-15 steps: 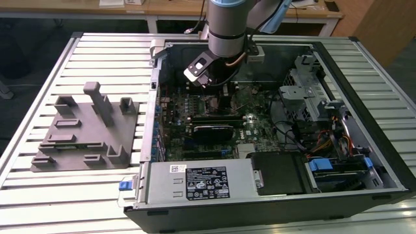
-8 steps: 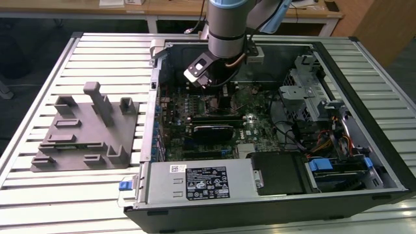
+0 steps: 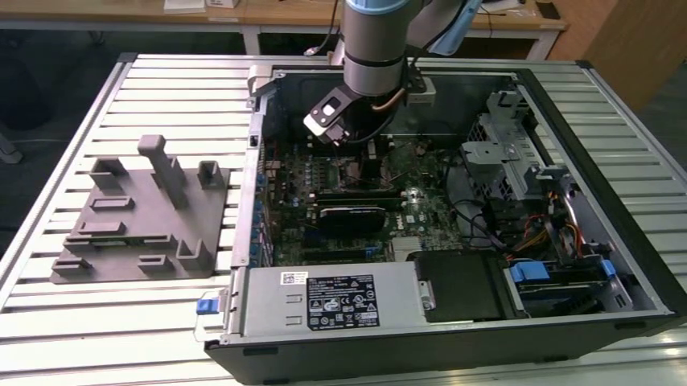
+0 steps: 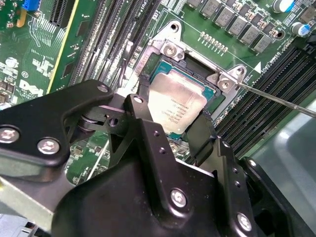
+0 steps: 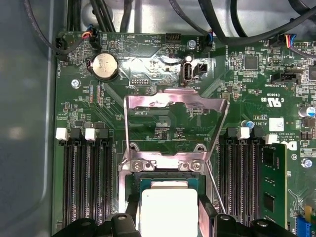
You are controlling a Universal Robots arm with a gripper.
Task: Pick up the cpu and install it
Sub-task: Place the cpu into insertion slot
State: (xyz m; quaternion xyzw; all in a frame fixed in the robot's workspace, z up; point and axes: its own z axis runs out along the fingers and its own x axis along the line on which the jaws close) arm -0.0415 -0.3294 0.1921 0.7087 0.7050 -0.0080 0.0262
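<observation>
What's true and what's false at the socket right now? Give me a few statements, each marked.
1. The cpu lies at the socket, with the gripper right over it. True.
2. The load plate is shut over the cpu. False: it stands flipped open.
3. The grey fixture block is inside the computer case. False: it lies on the table, to the exterior view's left of the case.
4. A coin battery sits on the motherboard. True.

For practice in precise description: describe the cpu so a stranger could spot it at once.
Start at the open computer case, then its green motherboard. Between the banks of black memory slots, next to the opened metal frame, sits the cpu, at the gripper's tip: the only flat, pale silver square.
</observation>
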